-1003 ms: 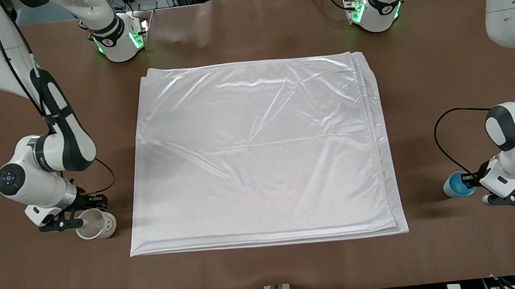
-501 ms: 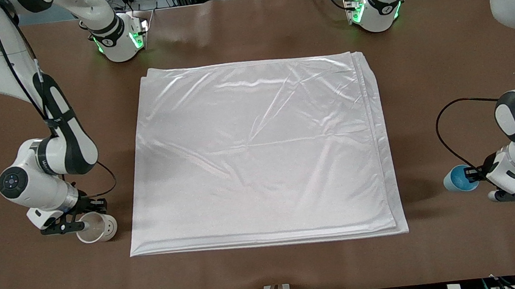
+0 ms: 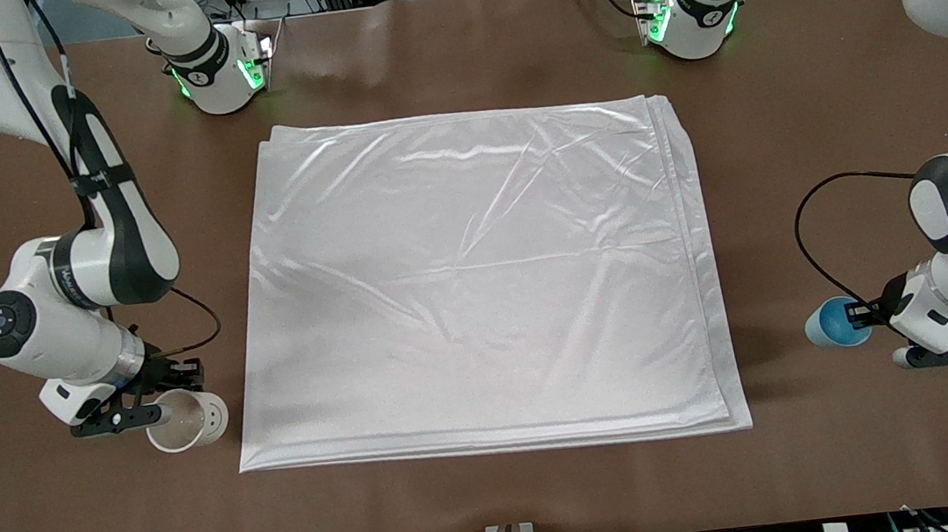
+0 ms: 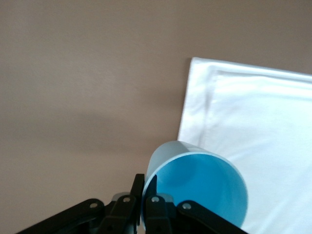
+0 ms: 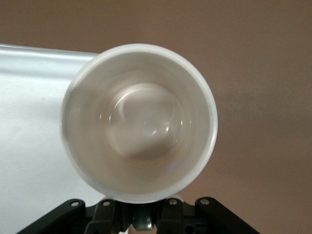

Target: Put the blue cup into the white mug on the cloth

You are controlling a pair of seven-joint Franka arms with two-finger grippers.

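Left tool (image 3: pixel 862 316) clamping light-blue tapered cup (image 3: pixel 829 324), tipped sideways, mouth facing camera, over brown tabletop (image 3: pixel 498 493) beside shiny white folded cloth (image 3: pixel 476 283). Right tool (image 3: pixel 155 403) gripping off-white dotted mug (image 3: pixel 187 419), likewise tilted, at cloth's right-arm edge.

The brown desk (image 3: pixel 822 141) carried a large, shiny white cloth (image 3: pixel 476 283) lying flat at its middle, folded in layers and lightly wrinkled. Two robot bases with green lights stood along the desk's edge farthest from the front camera, one (image 3: pixel 220 72) toward each arm's end (image 3: pixel 690 14)
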